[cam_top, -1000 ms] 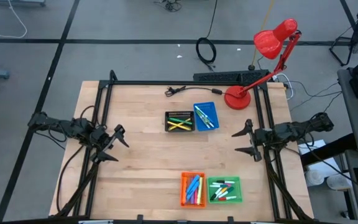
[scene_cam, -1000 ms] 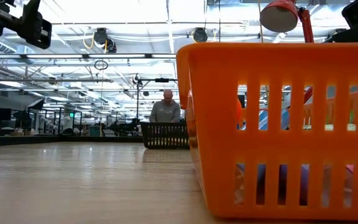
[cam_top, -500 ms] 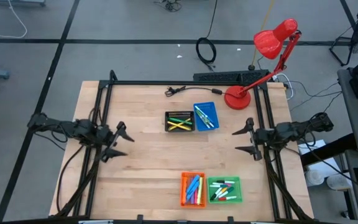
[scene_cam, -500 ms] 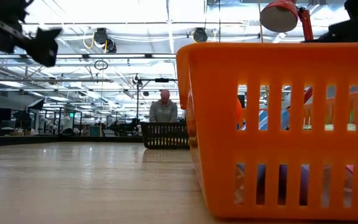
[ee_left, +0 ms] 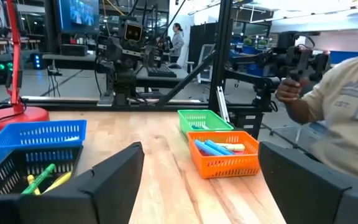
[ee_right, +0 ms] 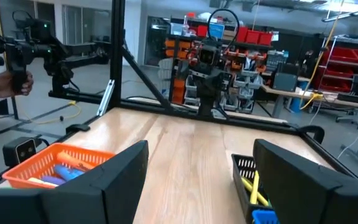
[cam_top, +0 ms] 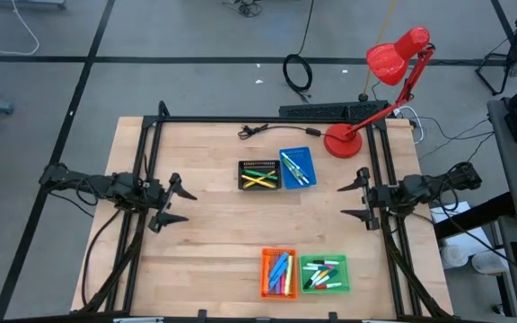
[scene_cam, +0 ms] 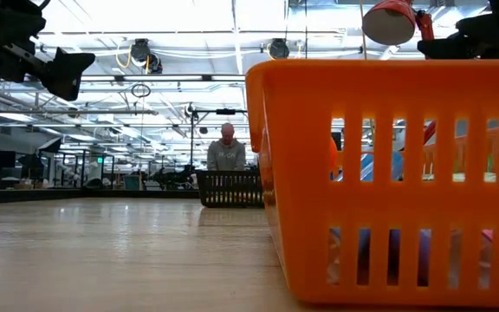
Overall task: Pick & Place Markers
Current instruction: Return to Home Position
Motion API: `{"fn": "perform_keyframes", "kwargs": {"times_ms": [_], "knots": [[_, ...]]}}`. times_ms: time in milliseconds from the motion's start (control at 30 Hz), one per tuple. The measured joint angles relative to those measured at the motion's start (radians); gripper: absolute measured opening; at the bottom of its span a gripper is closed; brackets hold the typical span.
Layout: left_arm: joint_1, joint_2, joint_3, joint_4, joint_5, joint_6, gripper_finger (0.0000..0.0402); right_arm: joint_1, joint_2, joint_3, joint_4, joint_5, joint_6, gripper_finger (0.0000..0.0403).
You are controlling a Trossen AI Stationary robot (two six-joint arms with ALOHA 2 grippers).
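Markers (cam_top: 279,267) in trays (cam_top: 264,272), left gripper (cam_top: 185,203) edged inward, spread apart, right gripper (cam_top: 341,202) spread apart

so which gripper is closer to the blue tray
Right. The right gripper sits just right of the blue tray; the left gripper is farther off, beyond the black tray.

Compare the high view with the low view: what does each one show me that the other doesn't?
Only the high view: the blue tray and green tray, and the markers lying in all four trays. Only the low view: a person in the room beyond the table. Both: the orange tray, the black tray, the red lamp and the two grippers; in the low view the orange tray fills the right side.
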Motion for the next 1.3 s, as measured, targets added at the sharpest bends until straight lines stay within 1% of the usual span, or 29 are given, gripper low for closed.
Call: {"fn": "perform_keyframes", "kwargs": {"times_ms": [267, 500, 800, 1133, 1300], "knots": [[0.000, 0.000, 0.000, 0.000, 0.000, -0.001, 0.0306, 0.000, 0.001, -0.067, 0.015, -0.003, 0.029, 0.0279], [0.000, 0.000, 0.000, 0.002, 0.000, -0.001, 0.0305, 0.001, 0.003, -0.138, 0.043, -0.014, 0.031, 0.0279], [0.000, 0.000, 0.000, 0.002, 0.000, -0.002, 0.0308, 0.000, 0.024, -0.149, 0.156, -0.002, 0.024, 0.0279], [0.000, 0.000, 0.000, 0.002, 0.000, -0.001, 0.0321, 0.000, 0.024, -0.151, 0.163, -0.002, 0.024, 0.0279], [0.000, 0.000, 0.000, 0.002, 0.000, -0.002, 0.0315, 0.000, 0.024, -0.151, 0.163, -0.003, 0.024, 0.0279]]}}
